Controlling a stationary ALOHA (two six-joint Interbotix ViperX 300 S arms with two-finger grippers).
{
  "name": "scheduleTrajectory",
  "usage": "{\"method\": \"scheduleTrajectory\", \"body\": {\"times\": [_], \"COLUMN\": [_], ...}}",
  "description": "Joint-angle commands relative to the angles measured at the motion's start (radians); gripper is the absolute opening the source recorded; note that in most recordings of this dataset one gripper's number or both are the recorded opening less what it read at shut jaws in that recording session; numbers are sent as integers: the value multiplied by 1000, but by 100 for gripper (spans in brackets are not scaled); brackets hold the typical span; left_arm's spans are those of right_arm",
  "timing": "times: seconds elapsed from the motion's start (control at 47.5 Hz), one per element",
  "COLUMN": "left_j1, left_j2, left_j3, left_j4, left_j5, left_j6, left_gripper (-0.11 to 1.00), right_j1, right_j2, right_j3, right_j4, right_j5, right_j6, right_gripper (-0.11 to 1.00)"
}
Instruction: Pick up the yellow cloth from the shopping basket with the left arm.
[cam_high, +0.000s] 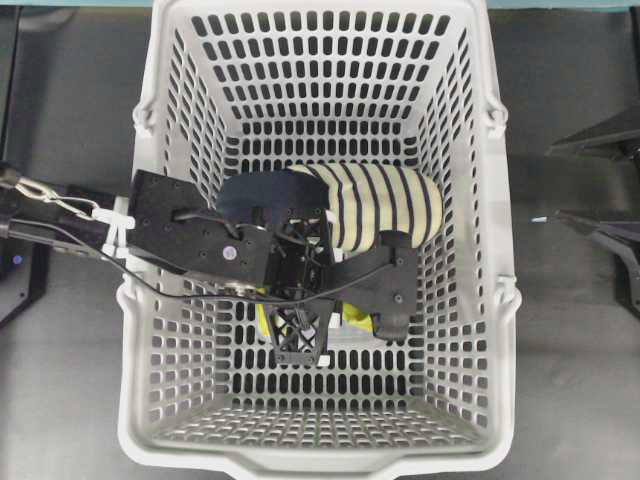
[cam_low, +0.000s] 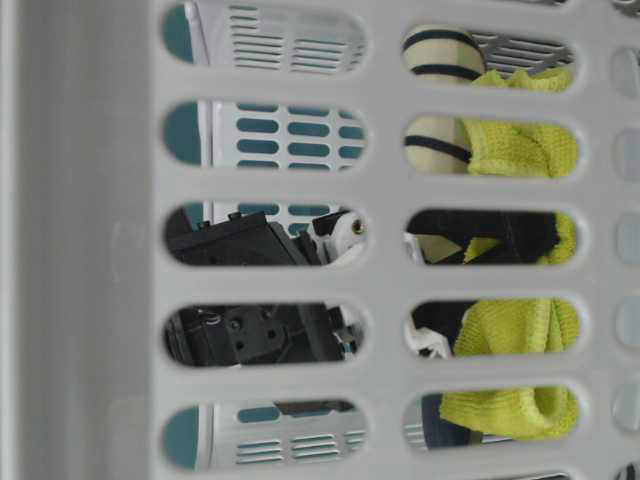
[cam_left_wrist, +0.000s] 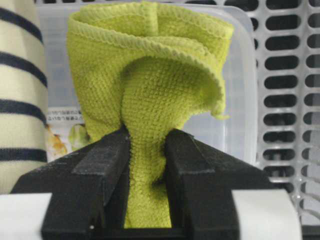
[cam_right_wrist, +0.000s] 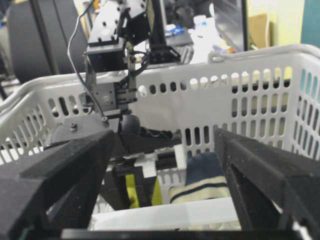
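The left gripper (cam_left_wrist: 147, 165) is clamped tight on the yellow cloth (cam_left_wrist: 150, 95), its two black fingers (cam_left_wrist: 102, 165) pinching a narrow bunched neck of fabric. The cloth's long axis runs straight out from the jaws, and its loose end fans wide beyond them. All this sits inside the shopping basket (cam_high: 500, 330), just in front of the striped slipper (cam_high: 385, 205), above a clear plastic container (cam_left_wrist: 240, 115) on the basket floor. One cloth, one slipper, one container, one basket. The right gripper (cam_right_wrist: 162, 165) hangs outside the basket's wall, jaws spread wide, holding nothing.
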Motion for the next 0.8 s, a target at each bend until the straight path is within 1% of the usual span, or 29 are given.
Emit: {"method": "scheduleTrajectory", "body": {"times": [0.0, 0.105, 0.211, 0.463, 0.569, 0.632, 0.779], "left_j1": [-6, -6, -8, -8, -5, -2, 2], "left_j2": [-34, -71, -110, -164, -158, -147, -138], "left_j3": [-21, -69, -156, -457, -545, -560, -571], "left_j4": [3, 3, 3, 3, 3, 3, 3], "left_j5": [11, 51, 146, 400, 502, 531, 518], "left_j6": [2, 2, 2, 5, 14, 25, 35], "left_gripper": [17, 17, 17, 17, 17, 17, 17], "right_j1": [-5, -5, -6, -5, -5, -5, -6], "right_j2": [0, -3, -6, -12, -14, -15, -18], "right_j3": [-6, -5, -5, 2, 2, 2, 2], "right_j4": [0, 0, 0, 0, 0, 0, 0], "right_j5": [-3, -2, -2, 2, 2, 2, 2], "right_j6": [-2, -2, -2, -2, -2, -2, -2], "right_gripper": [77, 77, 77, 77, 77, 77, 77]}}
